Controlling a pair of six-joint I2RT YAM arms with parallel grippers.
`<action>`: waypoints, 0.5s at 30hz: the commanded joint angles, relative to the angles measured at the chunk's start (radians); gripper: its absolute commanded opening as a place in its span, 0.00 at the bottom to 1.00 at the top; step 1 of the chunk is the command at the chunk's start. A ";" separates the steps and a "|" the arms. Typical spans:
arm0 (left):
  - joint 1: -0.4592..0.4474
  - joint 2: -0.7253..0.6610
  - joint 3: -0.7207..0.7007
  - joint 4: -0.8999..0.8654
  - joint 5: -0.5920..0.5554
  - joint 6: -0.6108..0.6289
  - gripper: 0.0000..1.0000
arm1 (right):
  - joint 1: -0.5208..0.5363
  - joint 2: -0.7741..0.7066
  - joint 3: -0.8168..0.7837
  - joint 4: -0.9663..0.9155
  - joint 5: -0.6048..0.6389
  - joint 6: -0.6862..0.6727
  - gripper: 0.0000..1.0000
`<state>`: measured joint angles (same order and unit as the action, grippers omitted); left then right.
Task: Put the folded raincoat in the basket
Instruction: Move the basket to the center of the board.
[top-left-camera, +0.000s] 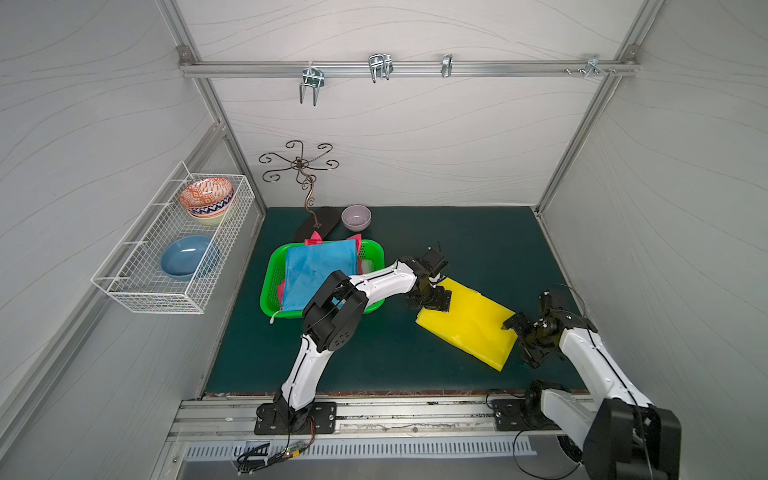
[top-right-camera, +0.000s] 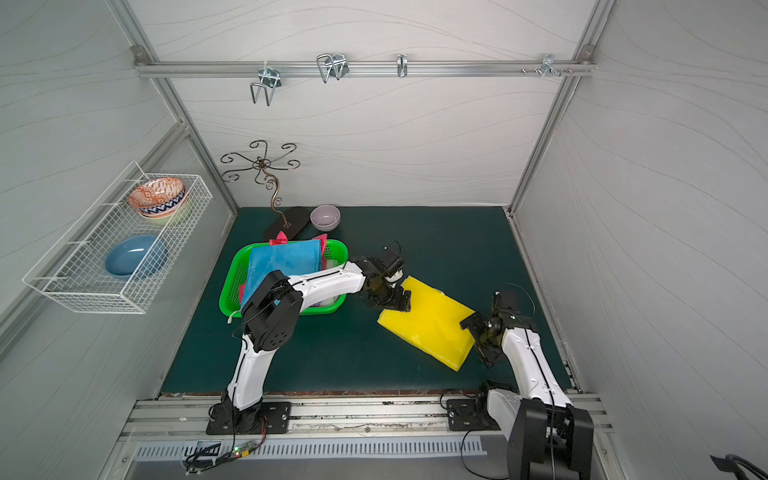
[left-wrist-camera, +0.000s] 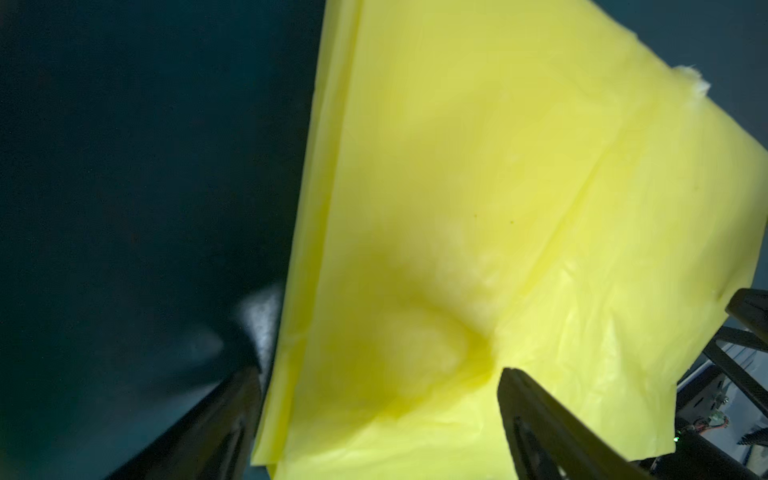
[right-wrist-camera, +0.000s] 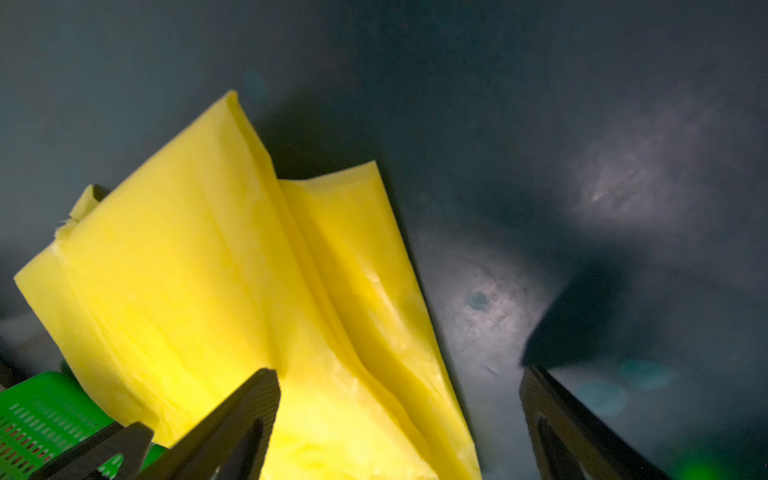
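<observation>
Raincoat (top-left-camera: 469, 324) on mat (top-left-camera: 374, 353) | left tool (top-left-camera: 434, 304), right tool (top-left-camera: 519, 343) spread | basket (top-left-camera: 268, 291) crowded (blue cloth (top-left-camera: 316, 270))

My left arm (top-left-camera: 376, 286) reaches out from its base and bends at a raised elbow, the forearm stretching across toward my right, the wrist tipped down. My left fingers (top-left-camera: 435, 303) point downward, spread wide. My right arm (top-left-camera: 590, 357) leans in toward my left, wrist bent low. My right fingers (top-left-camera: 523, 340) gape wide too, gripping nothing.
</observation>
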<state>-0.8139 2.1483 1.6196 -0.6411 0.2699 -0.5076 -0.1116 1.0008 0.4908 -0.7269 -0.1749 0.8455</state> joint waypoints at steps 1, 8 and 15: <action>-0.010 0.015 0.040 0.068 0.064 0.013 0.93 | -0.015 0.016 -0.027 0.051 -0.061 -0.024 0.94; -0.010 0.045 0.037 0.155 0.168 -0.017 0.92 | -0.023 0.104 -0.111 0.302 -0.275 -0.092 0.93; 0.016 0.025 0.001 0.152 0.158 -0.016 0.61 | -0.023 0.099 -0.162 0.433 -0.375 -0.125 0.91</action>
<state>-0.8116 2.1704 1.6207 -0.5194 0.4137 -0.5232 -0.1596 1.0458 0.4419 -0.6365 -0.3176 0.7795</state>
